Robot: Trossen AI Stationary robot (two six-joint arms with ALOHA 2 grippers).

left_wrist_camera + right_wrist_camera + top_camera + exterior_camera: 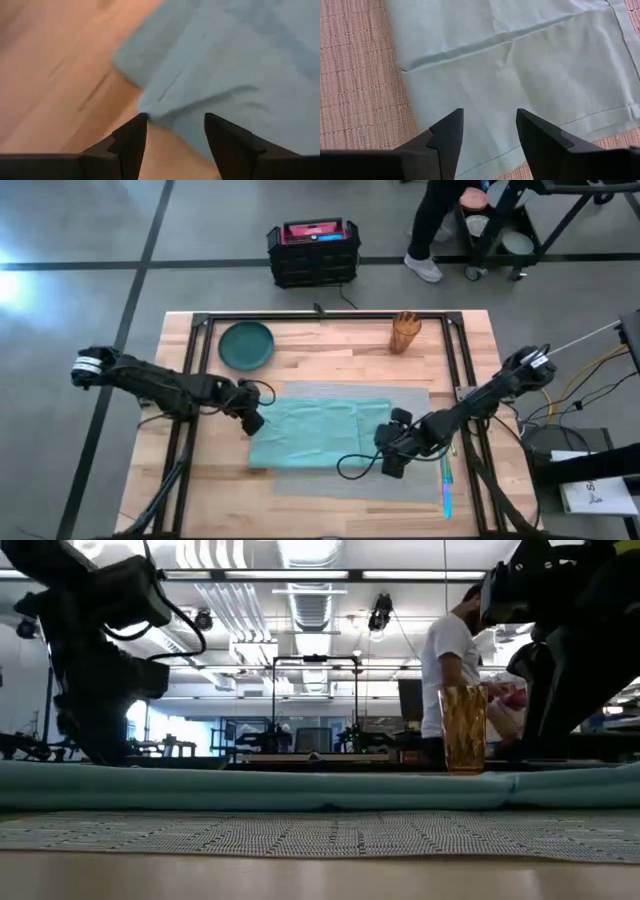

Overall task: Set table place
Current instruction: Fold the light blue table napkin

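- Where the table [300, 490] of light wooden planks carries the place [410, 405], this grey woven placemat lies at centre, with a teal napkin [315, 435] spread over its left part.
- Left gripper [175, 132]: fingers apart, empty, at the napkin's left edge.
- Right gripper [487, 130]: fingers apart, empty, over the napkin's right edge.
- A dark green plate [246, 345] and an amber tumbler [404, 332] stand near the far edge.
- Beyond the table: grey floor, a black crate [313, 252], a standing person [450, 670].
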